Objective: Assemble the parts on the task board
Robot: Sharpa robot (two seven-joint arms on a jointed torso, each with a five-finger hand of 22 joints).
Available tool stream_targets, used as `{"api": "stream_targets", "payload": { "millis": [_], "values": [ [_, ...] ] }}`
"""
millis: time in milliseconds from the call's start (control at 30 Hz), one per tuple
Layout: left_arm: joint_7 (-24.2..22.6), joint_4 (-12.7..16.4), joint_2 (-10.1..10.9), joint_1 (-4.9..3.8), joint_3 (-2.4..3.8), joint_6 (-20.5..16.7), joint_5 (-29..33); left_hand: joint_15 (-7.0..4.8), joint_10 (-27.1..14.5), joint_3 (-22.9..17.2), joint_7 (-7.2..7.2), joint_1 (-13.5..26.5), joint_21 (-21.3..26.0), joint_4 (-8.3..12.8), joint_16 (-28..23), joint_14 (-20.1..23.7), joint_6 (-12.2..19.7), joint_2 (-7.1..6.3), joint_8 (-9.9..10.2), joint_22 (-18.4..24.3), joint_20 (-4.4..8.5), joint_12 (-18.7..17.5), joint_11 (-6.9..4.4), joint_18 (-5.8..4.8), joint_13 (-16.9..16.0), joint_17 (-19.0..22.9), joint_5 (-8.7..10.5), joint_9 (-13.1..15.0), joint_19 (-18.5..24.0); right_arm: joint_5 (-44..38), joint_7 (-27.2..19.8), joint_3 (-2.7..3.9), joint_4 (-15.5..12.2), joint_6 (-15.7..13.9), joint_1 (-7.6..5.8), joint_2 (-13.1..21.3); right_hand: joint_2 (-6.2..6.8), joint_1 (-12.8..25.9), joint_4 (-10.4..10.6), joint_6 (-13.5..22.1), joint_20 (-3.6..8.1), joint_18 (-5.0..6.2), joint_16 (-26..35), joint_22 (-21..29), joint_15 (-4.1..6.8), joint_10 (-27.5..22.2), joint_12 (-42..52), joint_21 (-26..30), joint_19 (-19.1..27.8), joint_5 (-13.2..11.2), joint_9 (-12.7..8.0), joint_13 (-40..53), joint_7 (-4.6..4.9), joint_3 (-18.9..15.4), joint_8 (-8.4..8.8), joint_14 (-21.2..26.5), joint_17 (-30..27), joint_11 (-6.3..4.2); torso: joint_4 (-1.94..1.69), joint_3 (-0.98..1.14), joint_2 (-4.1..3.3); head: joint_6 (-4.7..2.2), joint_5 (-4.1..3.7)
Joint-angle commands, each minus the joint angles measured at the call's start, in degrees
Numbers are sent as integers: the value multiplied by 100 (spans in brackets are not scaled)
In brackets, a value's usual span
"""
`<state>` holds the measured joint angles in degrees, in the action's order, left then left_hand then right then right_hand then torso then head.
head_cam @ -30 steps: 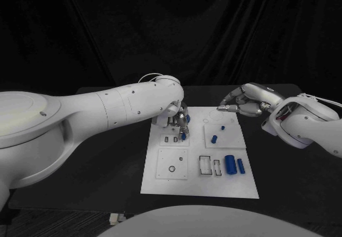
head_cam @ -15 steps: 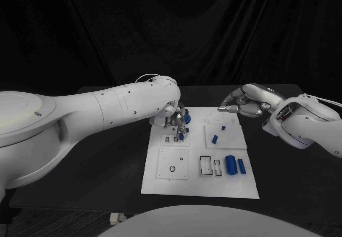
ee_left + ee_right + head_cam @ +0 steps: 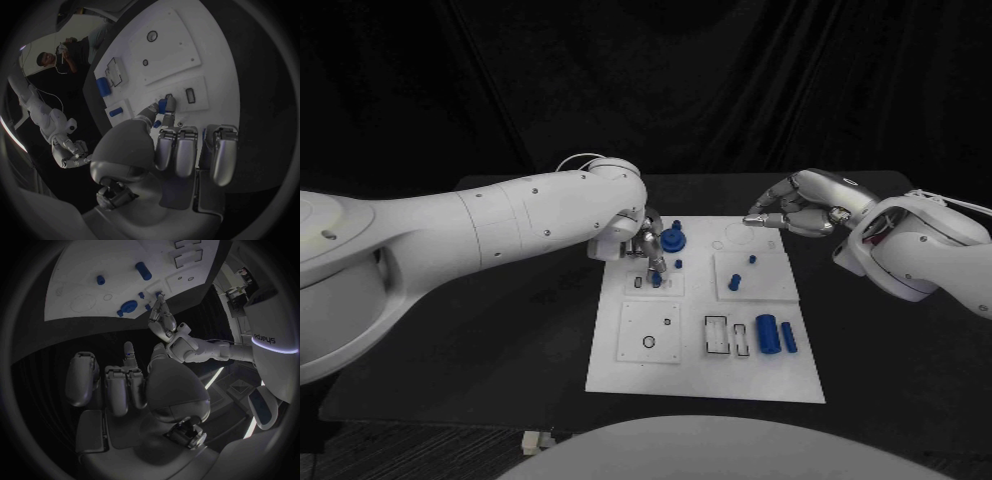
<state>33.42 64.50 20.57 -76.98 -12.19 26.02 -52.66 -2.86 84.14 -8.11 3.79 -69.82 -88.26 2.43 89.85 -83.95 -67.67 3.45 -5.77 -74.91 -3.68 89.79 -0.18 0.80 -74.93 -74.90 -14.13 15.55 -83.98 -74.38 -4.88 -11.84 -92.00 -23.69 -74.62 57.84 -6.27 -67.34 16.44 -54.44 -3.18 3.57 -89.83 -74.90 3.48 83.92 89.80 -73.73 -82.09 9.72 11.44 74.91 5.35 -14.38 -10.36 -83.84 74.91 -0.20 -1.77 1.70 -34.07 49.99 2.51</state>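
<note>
Black table (image 3: pixel 516 330), with the white task board (image 3: pixel 632 375) lying flat at its middle, small blue parts (image 3: pixel 766 334) on the board, dark tabletop showing on every side.

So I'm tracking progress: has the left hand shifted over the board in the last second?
Yes. The left hand has drawn back toward the task board's left edge, uncovering a blue part near the far edge.
</note>
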Motion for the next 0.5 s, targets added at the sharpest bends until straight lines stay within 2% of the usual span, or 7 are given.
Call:
{"api": "stream_targets", "payload": {
  "millis": [33,167,333,500],
  "values": [
    [-70,154,119,-55,6,-273,26,-28,586,-993,2,74,21,960,15,-605,-10,43,-38,-1259,28,21,-21,-1,-1507,-1510,19,23,-375,-11,90,4,3,24,12,10,-10,-42,-5,-31,-15,15,-17,-1016,-41,608,20,29,39,27,-8,1509,-1,-45,36,-616,1509,39,-4,-3,9,1,10],
    [-70,347,333,-102,6,-385,24,-34,586,-1008,-4,120,24,954,15,-605,-1,44,-43,-1257,33,21,-28,0,-1507,-1510,34,39,-374,-11,91,4,6,26,14,13,-10,-42,-5,-31,-15,15,-17,-1016,-41,608,20,29,39,27,-8,1509,-1,-45,36,-616,1509,39,-4,0,13,1,24],
    [-58,518,499,-121,5,-485,28,-43,586,-1038,-12,194,48,939,15,-605,23,57,-46,-1230,42,21,-36,9,-1507,-1510,57,66,-350,-11,99,3,6,34,18,11,-10,-42,-5,-31,-15,15,-17,-1016,-41,608,20,29,39,27,-8,1509,-1,-45,36,-616,1509,39,-4,5,29,1,14],
    [-46,697,622,-127,4,-589,31,-50,586,-1068,-14,243,85,927,15,-605,43,74,-48,-1187,49,21,-41,23,-1507,-1510,61,87,-312,-11,104,3,16,47,31,3,-10,-42,-5,-31,-15,15,-17,-1016,-41,608,20,29,39,27,-8,1509,-1,-45,36,-616,1509,39,-5,6,23,1,40]
  ]
}}
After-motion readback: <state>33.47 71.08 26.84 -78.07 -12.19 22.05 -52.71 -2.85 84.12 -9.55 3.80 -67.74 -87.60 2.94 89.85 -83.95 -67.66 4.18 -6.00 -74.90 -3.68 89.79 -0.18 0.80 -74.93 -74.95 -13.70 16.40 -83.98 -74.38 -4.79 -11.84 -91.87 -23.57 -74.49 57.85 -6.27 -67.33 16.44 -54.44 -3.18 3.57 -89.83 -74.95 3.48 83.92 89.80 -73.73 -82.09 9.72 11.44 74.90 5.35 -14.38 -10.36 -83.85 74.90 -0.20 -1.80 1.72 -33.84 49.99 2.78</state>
